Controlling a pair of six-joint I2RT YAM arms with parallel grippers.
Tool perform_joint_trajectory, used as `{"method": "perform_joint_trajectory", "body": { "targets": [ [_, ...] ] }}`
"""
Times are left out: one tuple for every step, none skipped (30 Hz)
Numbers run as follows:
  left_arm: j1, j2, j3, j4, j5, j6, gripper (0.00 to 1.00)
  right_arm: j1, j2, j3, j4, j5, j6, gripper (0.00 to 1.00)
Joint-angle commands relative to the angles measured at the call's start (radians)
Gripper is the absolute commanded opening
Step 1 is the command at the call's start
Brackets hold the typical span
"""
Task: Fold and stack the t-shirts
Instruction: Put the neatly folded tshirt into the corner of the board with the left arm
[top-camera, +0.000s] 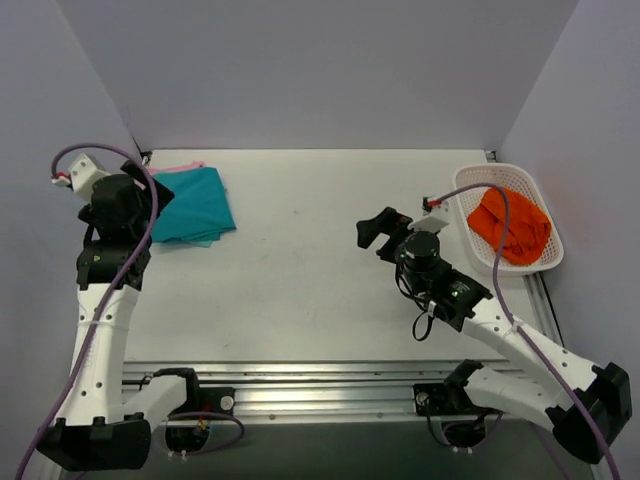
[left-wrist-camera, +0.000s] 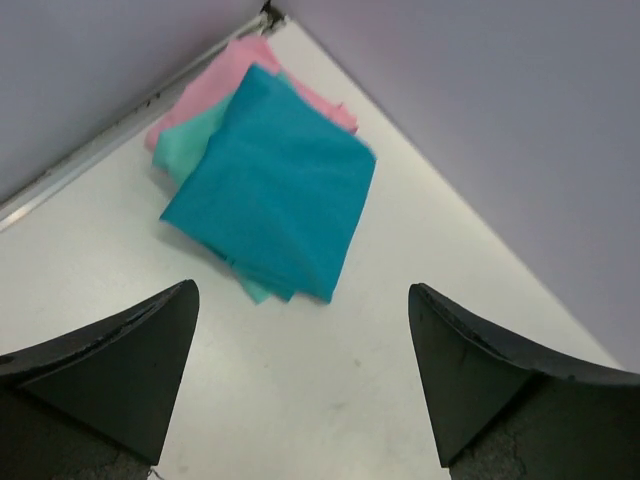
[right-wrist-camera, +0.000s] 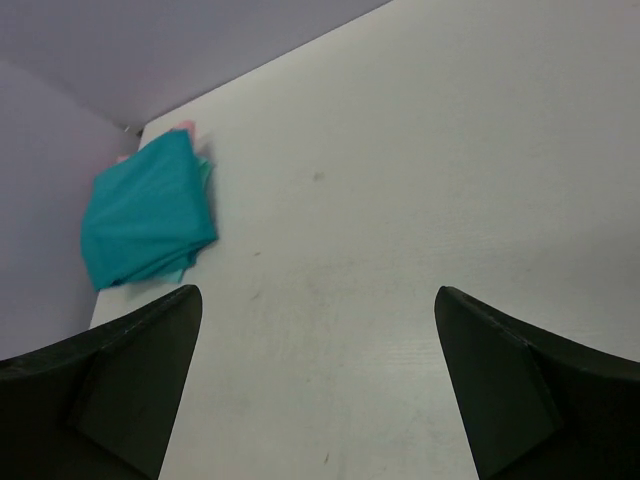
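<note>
Left tool, fingers wide apart and empty, hangs raised beside the folded teal t-shirt in the far-left corner. Right tool, likewise apart, reaches out over the tabletop.

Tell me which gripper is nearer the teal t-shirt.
Left. The left gripper sits at the left edge of the teal t-shirt; the right gripper is far off to its right, closer to the basket.

the teal t-shirt covers most of the mint t-shirt and the pink t-shirt; from above, the left arm hides their left edge.
</note>
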Motion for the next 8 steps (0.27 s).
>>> {"method": "perform_joint_trajectory", "body": {
  "targets": [
    [-0.049, -0.111, -0.186, 0.035, 0.030, 0.051, 0.94, 0.155, 0.012, 0.070, 0.133, -0.090, -0.145, 0.97],
    [-0.049, -0.143, -0.267, 0.051, 0.030, 0.053, 0.94, 0.186, 0.036, 0.087, 0.167, -0.108, -0.168, 0.98],
    [-0.052, -0.206, -0.296, 0.058, 0.030, 0.060, 0.94, 0.215, 0.050, 0.102, 0.173, -0.130, -0.197, 0.98],
    [-0.054, -0.232, -0.319, 0.062, 0.030, 0.068, 0.94, 0.241, 0.068, 0.119, 0.172, -0.128, -0.209, 0.98],
    [-0.058, -0.252, -0.345, 0.062, 0.027, 0.074, 0.94, 0.296, 0.096, 0.145, 0.178, -0.121, -0.223, 0.98],
    [-0.066, -0.280, -0.353, 0.063, 0.018, 0.079, 0.94, 0.327, 0.107, 0.156, 0.183, -0.107, -0.260, 0.98],
    [-0.080, -0.287, -0.356, 0.062, 0.004, 0.082, 0.94, 0.353, 0.131, 0.170, 0.173, -0.034, -0.272, 0.99],
    [-0.095, -0.291, -0.361, 0.069, -0.008, 0.083, 0.94, 0.399, 0.141, 0.180, 0.164, 0.005, -0.285, 1.00]
  ]
}}
